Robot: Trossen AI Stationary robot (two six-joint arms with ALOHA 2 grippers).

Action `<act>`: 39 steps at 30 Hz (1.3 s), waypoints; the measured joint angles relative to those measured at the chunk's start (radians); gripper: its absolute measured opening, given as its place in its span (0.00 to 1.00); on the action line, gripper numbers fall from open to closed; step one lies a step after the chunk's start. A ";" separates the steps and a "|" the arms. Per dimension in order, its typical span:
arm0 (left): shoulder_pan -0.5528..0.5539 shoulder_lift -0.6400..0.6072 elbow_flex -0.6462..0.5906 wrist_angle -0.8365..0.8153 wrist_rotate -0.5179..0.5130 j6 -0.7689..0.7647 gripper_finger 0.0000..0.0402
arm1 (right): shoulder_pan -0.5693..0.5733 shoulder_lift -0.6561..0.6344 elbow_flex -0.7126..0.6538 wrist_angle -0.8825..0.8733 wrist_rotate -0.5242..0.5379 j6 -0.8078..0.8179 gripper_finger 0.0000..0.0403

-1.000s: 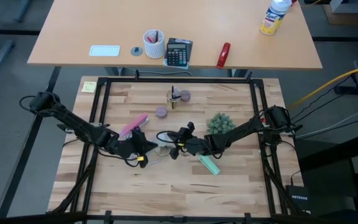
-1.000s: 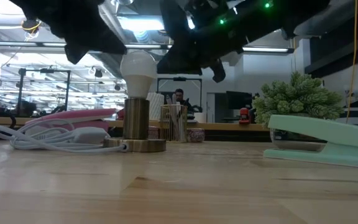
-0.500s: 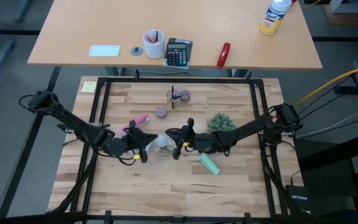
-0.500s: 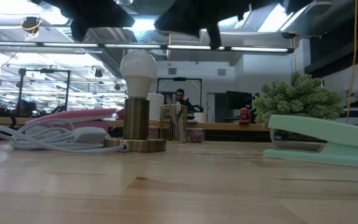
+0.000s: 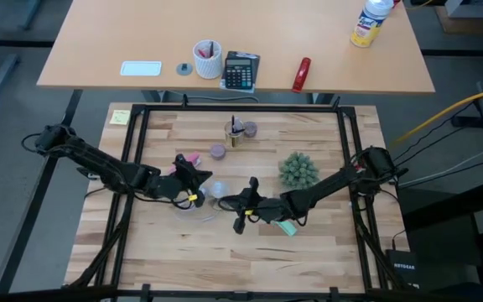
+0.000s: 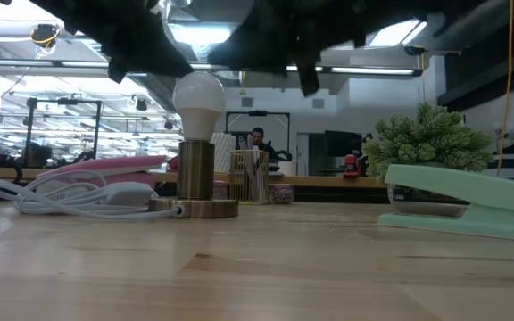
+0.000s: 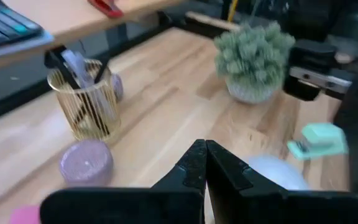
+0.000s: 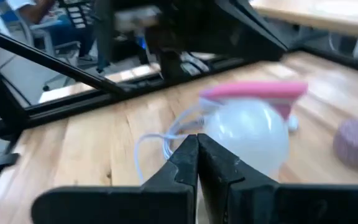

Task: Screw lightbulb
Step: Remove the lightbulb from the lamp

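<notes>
Low view shows the lightbulb [image 6: 198,95] standing upright in its brass socket [image 6: 194,174] on the surface. Both pincers are pinched shut and empty: left pincer [image 5: 193,178] just beside the bulb and nearer, right pincer [image 5: 240,204] slightly farther on the opposite side.

Both my arms reach toward mid-table.
Left gripper [image 5: 193,179] and right gripper [image 5: 240,205] hover with fingers pressed together, empty.
</notes>
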State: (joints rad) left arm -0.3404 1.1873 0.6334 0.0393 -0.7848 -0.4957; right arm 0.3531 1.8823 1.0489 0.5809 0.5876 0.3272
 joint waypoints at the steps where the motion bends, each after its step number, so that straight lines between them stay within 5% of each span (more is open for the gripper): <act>1: 0.004 0.000 0.000 -0.014 0.018 -0.006 0.00 | -0.003 0.014 0.000 0.000 0.003 0.017 0.04; 12: 0.015 0.078 0.000 -0.043 0.119 -0.058 0.00 | -0.015 0.041 -0.001 -0.006 0.025 0.035 0.04; 39: -0.065 0.097 -0.001 -0.038 0.063 -0.126 0.00 | -0.044 0.042 -0.002 -0.067 0.106 0.035 0.04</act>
State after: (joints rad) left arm -0.4057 1.2846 0.6323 0.0013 -0.7219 -0.6219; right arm 0.3093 1.9240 1.0473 0.5142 0.6936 0.3626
